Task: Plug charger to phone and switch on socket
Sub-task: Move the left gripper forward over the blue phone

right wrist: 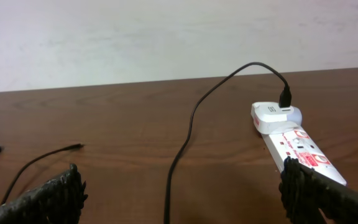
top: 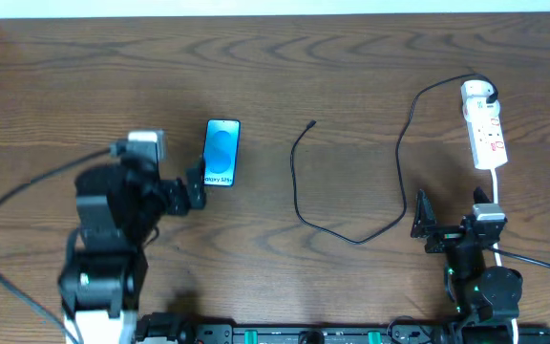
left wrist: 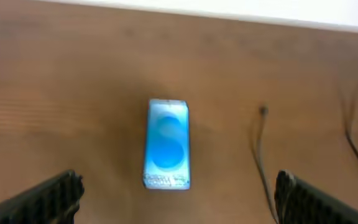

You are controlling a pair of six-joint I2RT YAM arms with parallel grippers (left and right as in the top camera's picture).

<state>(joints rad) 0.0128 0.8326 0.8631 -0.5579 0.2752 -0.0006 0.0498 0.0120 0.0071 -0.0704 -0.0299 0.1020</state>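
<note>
**Operator:** Report arm poses, referenced to the phone (top: 222, 153).

**Technician:** The phone lies flat on the table (top: 351, 57), screen up and lit blue. The left arm stands to the left of the phone and on its near side, with the forearm reaching toward it. The left gripper (top: 197, 188) is held high above the table, just beside the phone's near-left corner. Its jaws are spread wide and hold nothing. In the left wrist view the phone lies ahead, between the two fingers (left wrist: 55, 199) and clear of both.

**Operator:** And the right arm?

**Technician:** It is well to the right of the phone, folded close to its base. The right gripper (top: 450, 218) is also spread wide and holds nothing.

**Operator:** Where are the remaining task items?

**Technician:** The socket (top: 485, 129) lies far right of the phone, well apart. The charger (top: 299, 196) trails between phone and socket, and its far end is seated in a white block at the socket's far end. Its small plug (top: 312, 123) rests loose on the table, right of the phone's top edge and not touching it.
</note>
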